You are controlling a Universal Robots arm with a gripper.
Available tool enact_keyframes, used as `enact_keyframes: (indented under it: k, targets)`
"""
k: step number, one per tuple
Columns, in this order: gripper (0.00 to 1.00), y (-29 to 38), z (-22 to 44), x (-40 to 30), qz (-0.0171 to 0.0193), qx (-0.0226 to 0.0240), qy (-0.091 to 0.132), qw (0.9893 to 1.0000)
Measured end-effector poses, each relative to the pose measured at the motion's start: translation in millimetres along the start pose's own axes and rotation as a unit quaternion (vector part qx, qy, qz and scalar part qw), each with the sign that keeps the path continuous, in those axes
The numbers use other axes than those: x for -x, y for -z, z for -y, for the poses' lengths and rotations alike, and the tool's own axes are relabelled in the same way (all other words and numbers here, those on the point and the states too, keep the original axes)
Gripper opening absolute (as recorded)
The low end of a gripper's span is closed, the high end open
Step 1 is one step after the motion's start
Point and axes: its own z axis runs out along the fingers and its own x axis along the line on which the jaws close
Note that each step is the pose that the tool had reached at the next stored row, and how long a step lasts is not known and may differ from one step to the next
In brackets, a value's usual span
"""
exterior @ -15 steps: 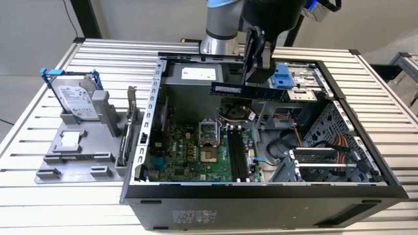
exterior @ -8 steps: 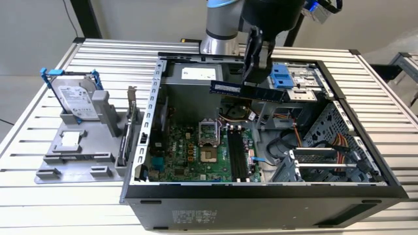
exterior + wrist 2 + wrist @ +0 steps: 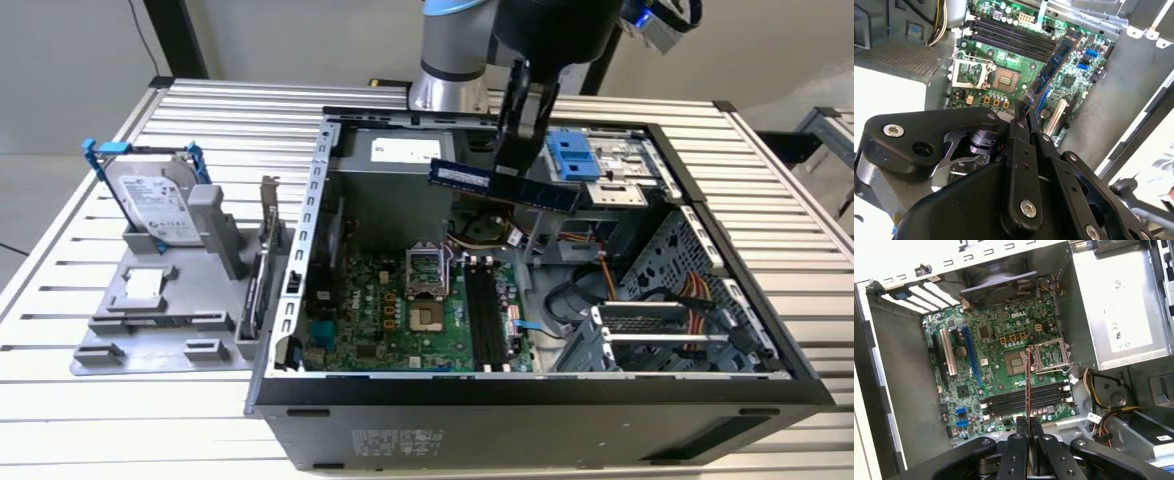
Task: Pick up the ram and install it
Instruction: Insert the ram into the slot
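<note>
My gripper [image 3: 510, 172] is shut on the ram [image 3: 461, 176], a thin bluish stick with dark chips. It holds the stick lengthwise in the air above the back of the open computer case [image 3: 320, 250]. In the second wrist view the ram [image 3: 1054, 62] juts out from the gripper [image 3: 1024, 106] over the motherboard. In the first wrist view the ram [image 3: 1028, 385] shows edge-on, rising from the gripper [image 3: 1029, 429] across the long black slots [image 3: 1024, 397]. Those slots [image 3: 487, 320] lie well below the stick, beside the CPU socket [image 3: 424, 270].
A silver hard drive in a blue frame [image 3: 154, 205] stands on a grey fixture [image 3: 147, 320] at the exterior view's left, outside the case. Inside the case are the power supply [image 3: 394, 150], a blue drive bracket [image 3: 571, 155], bundled cables [image 3: 667, 290] and a rear fan [image 3: 999, 282].
</note>
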Motion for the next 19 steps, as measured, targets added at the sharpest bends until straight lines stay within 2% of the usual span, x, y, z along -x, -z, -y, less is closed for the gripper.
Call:
enact_keyframes:
  k: [5,10,14,19]
  targets:
    - [0.00,0.0,0.0,0.0,0.0012,0.0024,-0.032,0.9995]
    - [0.00,0.0,0.0,0.0,0.0022,0.0047,-0.063,0.9980]
    - [0.00,0.0,0.0,0.0,0.0031,0.0065,-0.086,0.9962]
    - [0.00,0.0,0.0,0.0,0.0041,0.0087,-0.115,0.9933]
